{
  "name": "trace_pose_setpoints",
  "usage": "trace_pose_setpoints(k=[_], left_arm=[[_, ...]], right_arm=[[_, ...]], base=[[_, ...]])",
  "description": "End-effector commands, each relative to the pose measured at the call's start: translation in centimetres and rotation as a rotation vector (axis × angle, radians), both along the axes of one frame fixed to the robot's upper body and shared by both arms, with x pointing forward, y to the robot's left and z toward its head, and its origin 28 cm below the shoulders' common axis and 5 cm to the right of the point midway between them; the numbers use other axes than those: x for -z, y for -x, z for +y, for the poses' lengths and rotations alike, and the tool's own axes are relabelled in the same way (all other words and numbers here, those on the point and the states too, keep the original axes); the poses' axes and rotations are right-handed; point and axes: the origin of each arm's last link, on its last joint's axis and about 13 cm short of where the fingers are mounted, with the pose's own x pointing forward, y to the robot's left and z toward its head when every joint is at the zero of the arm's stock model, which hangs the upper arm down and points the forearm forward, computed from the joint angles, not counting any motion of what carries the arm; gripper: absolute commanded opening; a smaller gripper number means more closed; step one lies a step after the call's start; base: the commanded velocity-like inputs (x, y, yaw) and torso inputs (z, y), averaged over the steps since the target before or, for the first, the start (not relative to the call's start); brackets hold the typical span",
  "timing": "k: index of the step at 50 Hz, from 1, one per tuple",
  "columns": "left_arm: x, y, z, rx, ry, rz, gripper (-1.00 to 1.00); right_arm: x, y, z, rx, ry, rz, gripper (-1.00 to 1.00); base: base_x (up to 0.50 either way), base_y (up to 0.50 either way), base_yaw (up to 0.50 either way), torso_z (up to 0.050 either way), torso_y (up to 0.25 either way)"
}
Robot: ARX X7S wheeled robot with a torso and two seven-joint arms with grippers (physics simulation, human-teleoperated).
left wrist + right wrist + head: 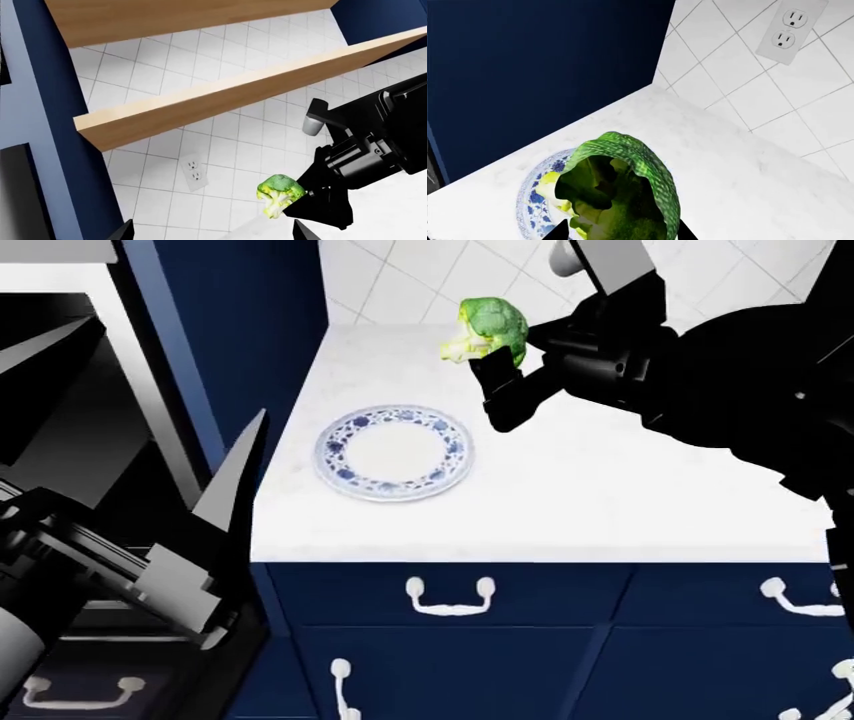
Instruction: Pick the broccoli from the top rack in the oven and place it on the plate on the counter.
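Broccoli [489,328] retrieval from the oven rack reads as complete; placement remains. Order of items, largest first: the white tabletop [627,500] carries the blue-rimmed plate [395,453], which is bare. The right pincer [497,368] is closed on the floret and holds it in the air near the plate, off its far right edge. The left pincer [227,530] hangs with jaws apart, holding nothing, beside the tabletop's left end. Remaining step, as judged: shift over the plate, lower, release. No brand, label or writing is legible.
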Motion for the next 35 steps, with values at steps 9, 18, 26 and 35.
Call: trace_pose_setpoints(k=[9, 18, 26, 35], left_arm=[[-0.05, 0.00, -0.04, 0.001, -0.001, -0.001, 1.00], [-0.08, 0.06, -0.04, 0.000, -0.001, -0.001, 1.00], [-0.04, 0.01, -0.02, -0.001, -0.001, 0.001, 1.00], [-0.02, 0.01, -0.01, -0.002, 0.000, 0.002, 1.00]], right_arm=[[-0.25, -0.01, -0.15, 0.007, 0.003, -0.015, -1.00], [-0.22, 0.00, -0.13, 0.008, 0.003, -0.015, -1.00], [-0.17, -0.10, -0.13, 0.012, 0.006, -0.018, -1.00], [-0.15, -0.12, -0.11, 0.012, 0.007, -0.016, -1.00]], base=[[0.32, 0.00, 0.00, 0.000, 0.001], [0.31, 0.00, 0.00, 0.000, 0.001], [0.28, 0.00, 0.00, 0.000, 0.001], [0.02, 0.00, 0.00, 0.000, 0.000]])
